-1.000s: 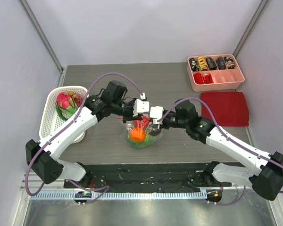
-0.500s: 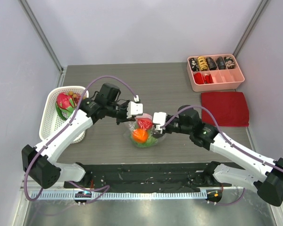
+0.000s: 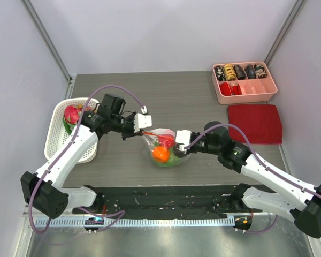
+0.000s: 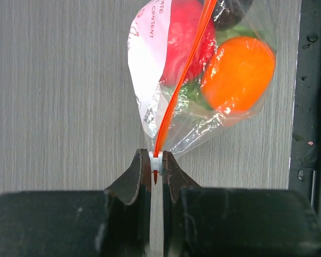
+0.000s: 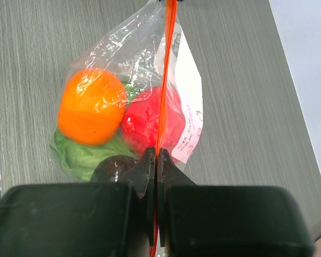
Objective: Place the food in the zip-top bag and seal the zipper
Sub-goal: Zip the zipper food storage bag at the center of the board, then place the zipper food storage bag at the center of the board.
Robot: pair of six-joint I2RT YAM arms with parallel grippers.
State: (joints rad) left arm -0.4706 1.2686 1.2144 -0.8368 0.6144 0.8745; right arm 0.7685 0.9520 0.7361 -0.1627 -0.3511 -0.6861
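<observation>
The clear zip-top bag (image 3: 163,147) lies mid-table and holds the orange fruit (image 3: 160,153), the red fruit (image 3: 165,140) and the green lettuce (image 5: 83,155). A dark round piece (image 5: 112,168) also lies inside. My left gripper (image 4: 157,160) is shut on the white slider at one end of the orange-red zipper (image 4: 184,64); it also shows in the top view (image 3: 144,127). My right gripper (image 5: 158,155) is shut on the zipper strip (image 5: 168,69) at the other end, and shows in the top view too (image 3: 180,140). The strip is stretched straight between them.
A white basket (image 3: 56,115) with a pink dragon fruit (image 3: 72,114) stands at the left. A pink compartment tray (image 3: 257,87) sits at the back right. A dark red cloth (image 3: 255,123) lies in front of it. The table's black front edge (image 4: 310,107) runs close to the bag.
My left gripper has slid left along the zipper, away from the right gripper. The right gripper has shifted slightly right and nearer. The strip now stretches longer between them.
</observation>
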